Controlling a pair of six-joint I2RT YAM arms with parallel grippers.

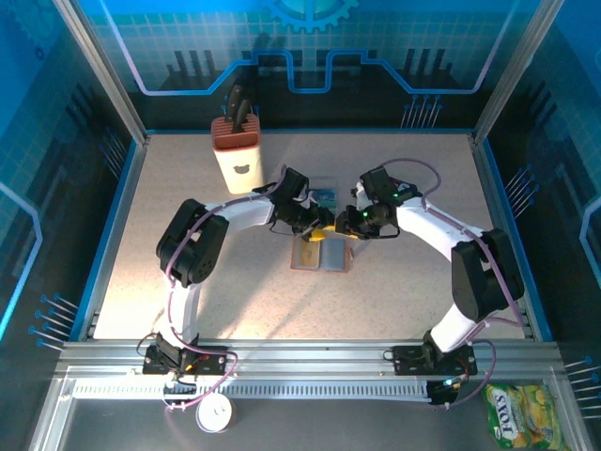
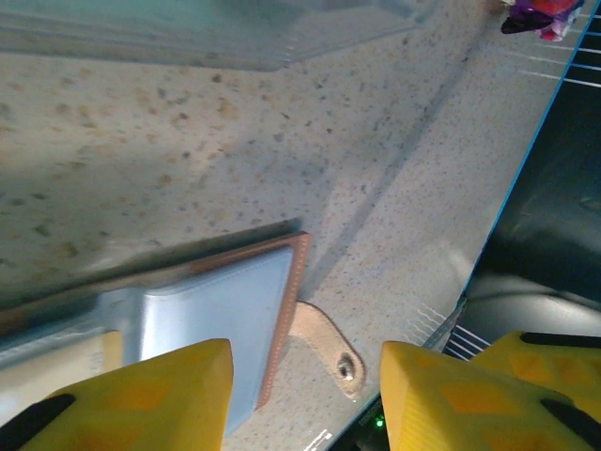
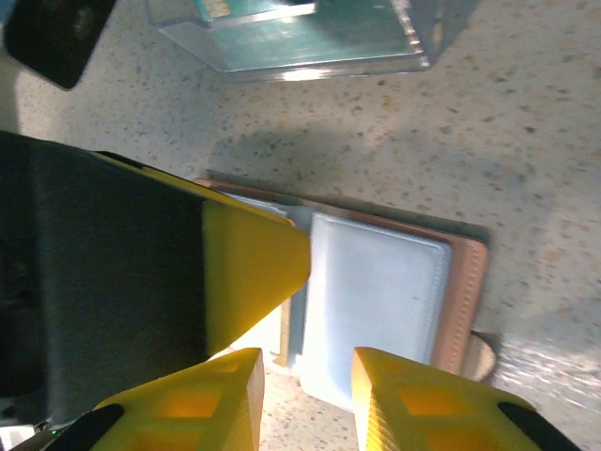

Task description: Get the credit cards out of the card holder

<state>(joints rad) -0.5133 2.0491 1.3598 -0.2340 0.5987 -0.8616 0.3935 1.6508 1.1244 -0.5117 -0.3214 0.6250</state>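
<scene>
Blue walls stand around a speckled table (image 1: 188,282). Right in its middle lies the card holder (image 1: 322,256), spread open and flat. It is blue-grey inside with a brown rim.

The left gripper (image 1: 317,222) hangs over the holder's far edge. Its yellow fingers (image 2: 160,390) are about half open with nothing between them, and the snap tab (image 2: 329,346) pokes out under the gap.

The right gripper (image 1: 344,225) sits close beside the left one, over the same edge. Its fingers (image 3: 423,399) are parted too, gripping nothing.

A clear box (image 1: 324,194) sits just past the holder on the far side, and a knife block (image 1: 235,150) stands further off to the far left.
</scene>
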